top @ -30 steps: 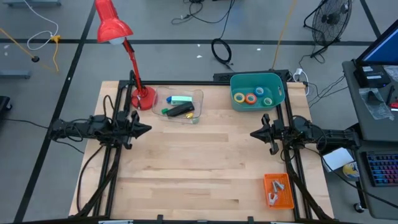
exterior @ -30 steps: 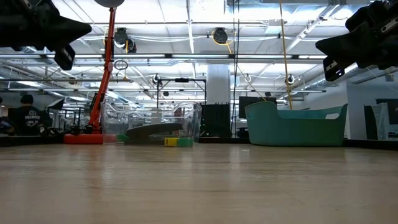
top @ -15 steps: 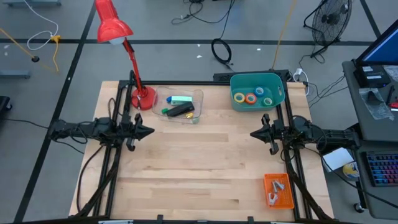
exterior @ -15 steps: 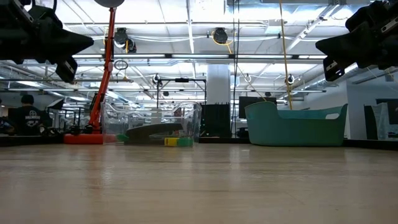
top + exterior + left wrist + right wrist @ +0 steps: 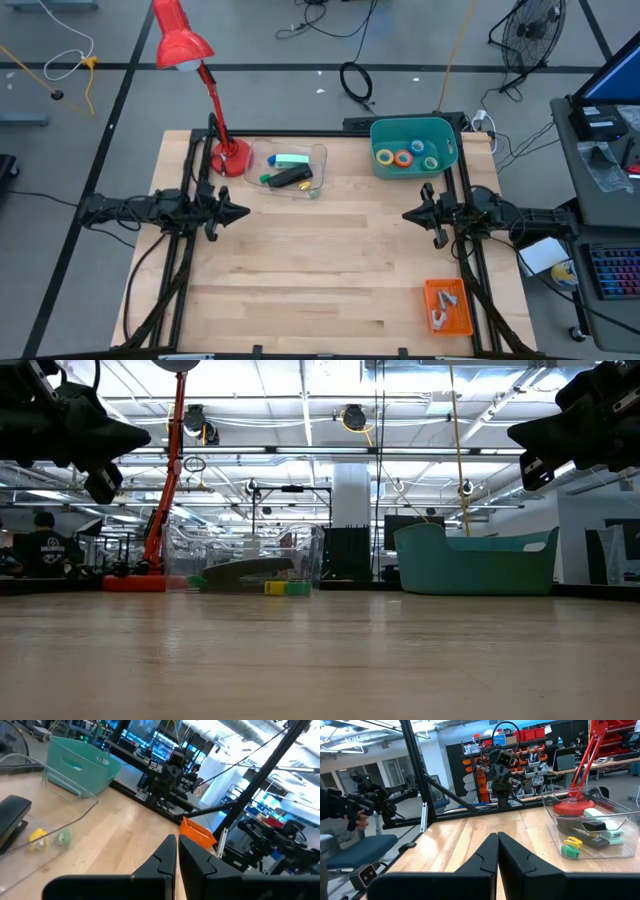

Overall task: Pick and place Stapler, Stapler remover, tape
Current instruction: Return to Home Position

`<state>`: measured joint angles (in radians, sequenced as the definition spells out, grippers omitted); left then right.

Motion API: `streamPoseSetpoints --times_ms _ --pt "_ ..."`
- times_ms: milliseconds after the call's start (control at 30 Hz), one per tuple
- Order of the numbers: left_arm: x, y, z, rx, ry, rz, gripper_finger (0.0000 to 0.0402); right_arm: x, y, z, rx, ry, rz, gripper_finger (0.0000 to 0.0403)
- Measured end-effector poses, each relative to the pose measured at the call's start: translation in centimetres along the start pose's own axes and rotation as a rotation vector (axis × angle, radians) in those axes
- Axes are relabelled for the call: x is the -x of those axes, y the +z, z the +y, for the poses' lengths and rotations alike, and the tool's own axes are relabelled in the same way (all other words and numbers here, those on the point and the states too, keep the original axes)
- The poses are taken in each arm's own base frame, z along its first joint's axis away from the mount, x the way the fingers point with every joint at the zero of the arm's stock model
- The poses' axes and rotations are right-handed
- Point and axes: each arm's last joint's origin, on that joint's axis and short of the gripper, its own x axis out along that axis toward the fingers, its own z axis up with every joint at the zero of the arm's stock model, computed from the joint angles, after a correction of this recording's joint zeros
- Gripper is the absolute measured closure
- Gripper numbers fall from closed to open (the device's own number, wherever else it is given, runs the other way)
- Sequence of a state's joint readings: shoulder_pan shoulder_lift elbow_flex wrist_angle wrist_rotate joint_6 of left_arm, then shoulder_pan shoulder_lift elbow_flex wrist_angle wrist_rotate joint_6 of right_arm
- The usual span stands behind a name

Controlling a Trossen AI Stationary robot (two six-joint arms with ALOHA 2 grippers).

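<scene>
My left gripper (image 5: 238, 211) and right gripper (image 5: 408, 214) are closed and empty by the bench's side edges. The tape (image 5: 405, 157) sits in the far right corner bin (image 5: 414, 122). Swinging wide, I could bump the lamp (image 5: 231, 158)

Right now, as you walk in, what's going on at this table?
Nothing is being handled. The left gripper and the right gripper are both shut and empty, held above the table at its left and right sides, facing each other. The tape rolls lie in the teal bin at the far side, and the staplers in the transparent bin beside the red lamp.
</scene>
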<state>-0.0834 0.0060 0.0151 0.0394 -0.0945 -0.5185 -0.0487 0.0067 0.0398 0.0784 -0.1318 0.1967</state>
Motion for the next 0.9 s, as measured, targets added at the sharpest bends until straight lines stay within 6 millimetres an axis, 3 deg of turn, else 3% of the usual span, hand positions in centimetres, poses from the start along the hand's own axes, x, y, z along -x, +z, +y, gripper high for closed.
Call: streamPoseSetpoints --times_ms 133,467,633,900 --pt "0.0 0.0 0.0 -0.048 -0.001 -0.001 0.0384 0.0 0.0 0.0 0.0 0.0 0.0 0.0399" --pt "0.0 0.2 -0.1 -0.393 0.0 -0.02 0.0392 0.0 0.0 0.0 0.0 0.0 0.0 0.0399" --pt "0.0 0.7 -0.2 -0.403 0.037 -0.091 0.0382 0.0 0.0 0.0 0.0 0.0 0.0 0.0399" --pt "0.1 1.1 -0.3 -0.423 0.055 -0.141 0.0398 0.0 0.0 0.0 0.0 0.0 0.0 0.0399"
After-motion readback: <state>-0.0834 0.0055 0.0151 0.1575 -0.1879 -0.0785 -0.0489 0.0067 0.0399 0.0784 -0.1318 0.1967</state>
